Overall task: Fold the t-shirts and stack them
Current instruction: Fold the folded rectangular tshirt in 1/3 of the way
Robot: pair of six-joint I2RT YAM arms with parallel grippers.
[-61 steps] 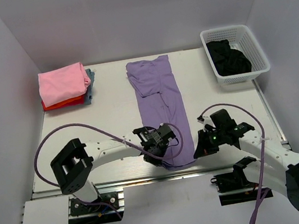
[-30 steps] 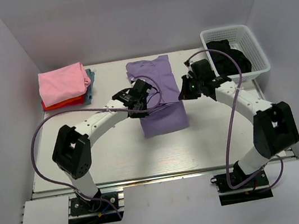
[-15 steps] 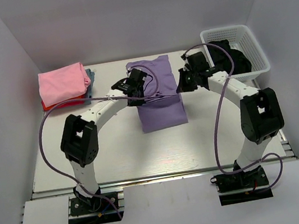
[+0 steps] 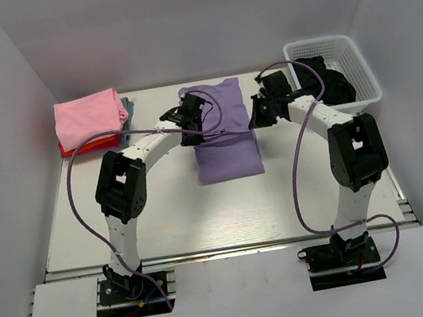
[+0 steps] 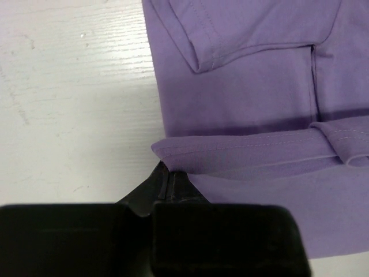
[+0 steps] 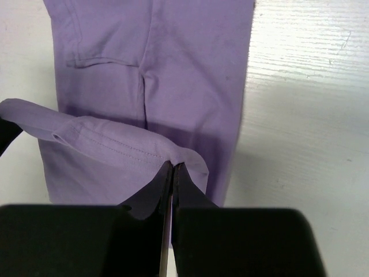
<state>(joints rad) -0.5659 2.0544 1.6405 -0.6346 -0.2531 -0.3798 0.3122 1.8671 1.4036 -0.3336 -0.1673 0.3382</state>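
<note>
Lavender t-shirt (image 4: 227,153) hem pinched w/in both jaws.

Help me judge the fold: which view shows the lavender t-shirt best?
Top external: nearly the whole lavender t-shirt shows. The wrist views show only side parts, hem pinched in the left claw and the right claw.

Bright diffuse light, soft shadows, sharp

Lavender t-shirt (image 4: 228,152) folded back on itself.
Hem edge lifted; pink shirt (image 4: 89,118) tops red shirt (image 4: 89,146) and grey-blue shirt (image 4: 129,109), far left.
</note>
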